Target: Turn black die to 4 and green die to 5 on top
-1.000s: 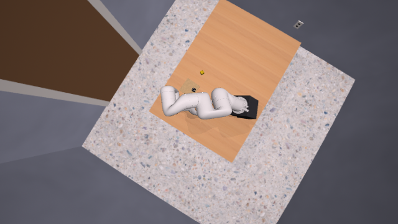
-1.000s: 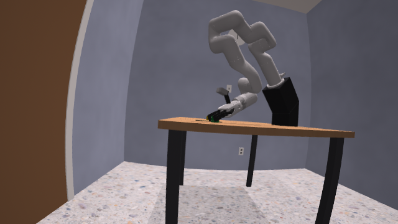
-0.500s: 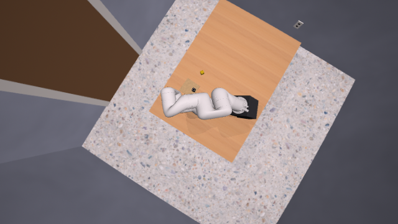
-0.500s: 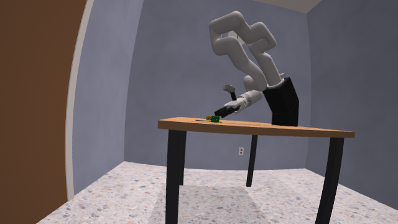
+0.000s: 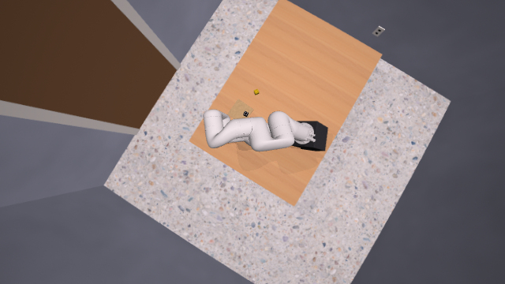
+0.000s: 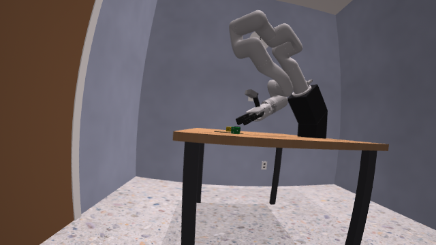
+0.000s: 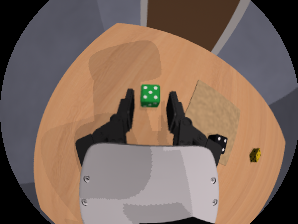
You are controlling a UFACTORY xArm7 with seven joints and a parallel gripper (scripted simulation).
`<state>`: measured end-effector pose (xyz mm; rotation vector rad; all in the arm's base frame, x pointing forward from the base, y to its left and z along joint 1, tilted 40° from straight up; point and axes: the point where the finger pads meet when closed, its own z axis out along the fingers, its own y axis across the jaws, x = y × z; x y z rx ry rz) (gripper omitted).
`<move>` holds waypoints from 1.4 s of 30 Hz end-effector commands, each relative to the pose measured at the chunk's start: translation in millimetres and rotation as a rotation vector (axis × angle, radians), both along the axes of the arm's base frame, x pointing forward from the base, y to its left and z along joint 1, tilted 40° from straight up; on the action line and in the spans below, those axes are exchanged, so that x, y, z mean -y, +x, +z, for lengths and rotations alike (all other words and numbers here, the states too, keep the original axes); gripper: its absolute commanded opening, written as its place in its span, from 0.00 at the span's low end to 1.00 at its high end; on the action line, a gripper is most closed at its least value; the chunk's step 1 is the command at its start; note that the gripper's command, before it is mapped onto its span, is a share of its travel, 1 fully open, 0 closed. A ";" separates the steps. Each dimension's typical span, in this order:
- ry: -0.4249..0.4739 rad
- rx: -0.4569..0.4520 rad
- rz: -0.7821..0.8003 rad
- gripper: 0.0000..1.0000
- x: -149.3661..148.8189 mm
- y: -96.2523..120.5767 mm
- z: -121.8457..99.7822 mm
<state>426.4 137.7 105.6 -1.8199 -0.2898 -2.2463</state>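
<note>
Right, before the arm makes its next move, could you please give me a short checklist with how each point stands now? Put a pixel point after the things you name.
1. Green die [image 6: 236, 130] [image 7: 150, 95] shows 5 on top: ok.
2. Green die fully on the mat [image 5: 237, 107] [image 7: 212, 112]: not ok, it sits on the table [image 5: 316, 71] [image 6: 289, 140] [image 7: 65, 107] beside it.
3. Black die [image 5: 245, 113] [image 7: 218, 143] on the mat: ok.
4. Gripper [image 6: 241, 122] [image 7: 151, 98] open and holding nothing: ok, the fingers stand apart, above the table.
5. Yellow die [image 5: 256, 91] [image 6: 228, 128] [image 7: 255, 155] apart from the other dice: ok.
6. Yellow die showing its starting number: cannot tell.

Exterior view, against one second ago: we record the pincer [image 6: 240, 122] [image 7: 151, 98] raised off the desk [image 6: 279, 139] [image 7: 67, 150] and drawn back towards the arm's base. The green die [image 6: 236, 130] [image 7: 150, 95], partly covered by it then, now shows below, apart from the fingers. Over the last half second we note a further slight rise.
</note>
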 end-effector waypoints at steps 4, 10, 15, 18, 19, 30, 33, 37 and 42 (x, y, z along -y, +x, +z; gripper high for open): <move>-0.001 -0.001 0.000 0.47 4.5 -14.2 17.6; -0.001 -0.001 0.000 0.47 8.3 -26.3 32.8; -0.001 -0.001 0.000 0.47 8.9 -28.4 35.4; -0.001 -0.001 0.000 0.47 8.9 -28.4 35.4; -0.001 -0.001 0.000 0.47 8.9 -28.4 35.4; -0.028 -0.086 0.001 0.47 7.6 -25.2 39.8; -0.046 -0.143 -0.001 0.47 7.8 -25.0 42.4; -0.061 -0.187 0.000 0.47 7.1 -23.1 44.4; -0.103 -0.322 -0.002 0.47 6.5 -21.1 50.8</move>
